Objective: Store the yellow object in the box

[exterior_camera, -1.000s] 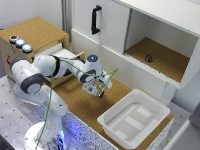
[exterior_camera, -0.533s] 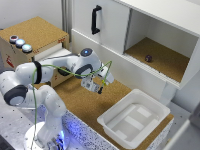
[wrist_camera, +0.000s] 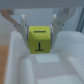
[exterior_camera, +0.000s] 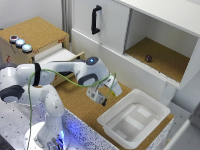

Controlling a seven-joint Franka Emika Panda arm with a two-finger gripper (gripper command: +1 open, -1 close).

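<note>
The yellow object [wrist_camera: 41, 41] is clamped between the tool [wrist_camera: 41, 31] fingers, above the box [exterior_camera: 134, 120].

Yellow object [wrist_camera: 41, 40], white box [exterior_camera: 136, 121]

I'm gripping the yellow object [wrist_camera: 40, 40], a cube w/ a dark T-like mark on its face, btwn both my fingers [wrist_camera: 23, 31]. The white box [wrist_camera: 42, 67] is lying blurred right below it.
</note>
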